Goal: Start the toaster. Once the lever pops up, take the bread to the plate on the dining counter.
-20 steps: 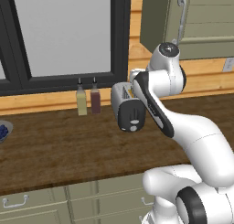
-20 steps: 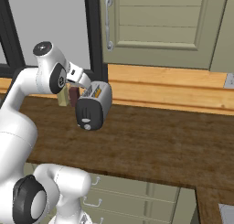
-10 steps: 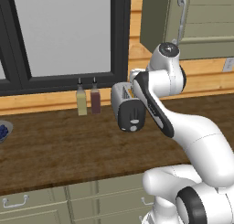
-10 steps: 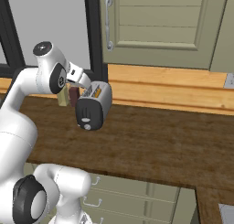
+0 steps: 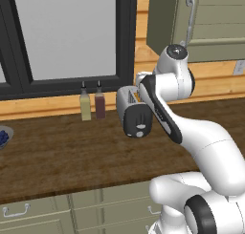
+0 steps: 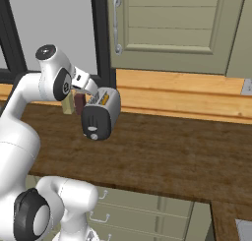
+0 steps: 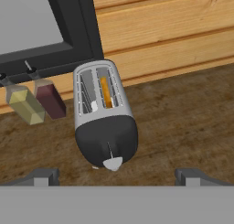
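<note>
Pincer [image 7: 117,177] was spread wide, holding nothing, hovering just above the toaster's black end face. Toaster [image 7: 105,122] stood on the dark wood table [image 7: 183,127] near the wall, the bread [image 7: 106,91] sunk in one slot, just its orange edge showing; the other slot looked empty. Lever [image 7: 112,162] sat low on the near face, close to the tips. Two slim bottles [image 7: 34,102] stood just beside the toaster, below the window [image 5: 67,32]. Risks, my read: tips slide off the small lever, or an off-centre push shoves the toaster into the bottles.
</note>
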Robot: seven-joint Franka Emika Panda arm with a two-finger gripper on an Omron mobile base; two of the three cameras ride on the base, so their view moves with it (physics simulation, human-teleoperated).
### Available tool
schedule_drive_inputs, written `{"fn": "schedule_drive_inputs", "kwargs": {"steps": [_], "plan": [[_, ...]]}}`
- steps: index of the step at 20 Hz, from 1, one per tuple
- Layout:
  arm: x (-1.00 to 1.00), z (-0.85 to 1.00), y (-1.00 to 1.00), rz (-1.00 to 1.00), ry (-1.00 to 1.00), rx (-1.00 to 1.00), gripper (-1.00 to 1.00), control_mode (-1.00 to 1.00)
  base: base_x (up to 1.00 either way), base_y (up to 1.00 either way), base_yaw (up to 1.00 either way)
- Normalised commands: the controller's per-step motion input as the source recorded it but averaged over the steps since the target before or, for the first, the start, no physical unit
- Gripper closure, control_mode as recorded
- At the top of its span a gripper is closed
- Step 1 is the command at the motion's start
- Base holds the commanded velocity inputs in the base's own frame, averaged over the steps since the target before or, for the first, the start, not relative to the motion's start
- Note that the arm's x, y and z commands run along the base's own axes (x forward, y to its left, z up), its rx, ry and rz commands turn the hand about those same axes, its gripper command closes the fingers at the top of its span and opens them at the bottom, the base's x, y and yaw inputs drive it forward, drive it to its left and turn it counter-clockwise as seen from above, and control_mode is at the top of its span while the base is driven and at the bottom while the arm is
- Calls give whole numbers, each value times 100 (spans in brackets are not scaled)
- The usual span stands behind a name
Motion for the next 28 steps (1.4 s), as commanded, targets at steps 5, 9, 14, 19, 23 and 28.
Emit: {"fn": "schedule_drive_inputs", "kwargs": {"steps": [5, 9, 14, 19, 23, 28], "plan": [[0, 0, 0, 0, 0, 0, -100, -100, 0, 0, 0], [0, 0, 0, 0, 0, 0, -100, -100, 0, 0, 0], [0, 0, 0, 0, 0, 0, -100, -100, 0, 0, 0], [0, 0, 0, 0, 0, 0, -100, -100, 0, 0, 0], [0, 0, 0, 0, 0, 0, -100, -100, 0, 0, 0], [0, 0, 0, 0, 0, 0, -100, -100, 0, 0, 0]]}}
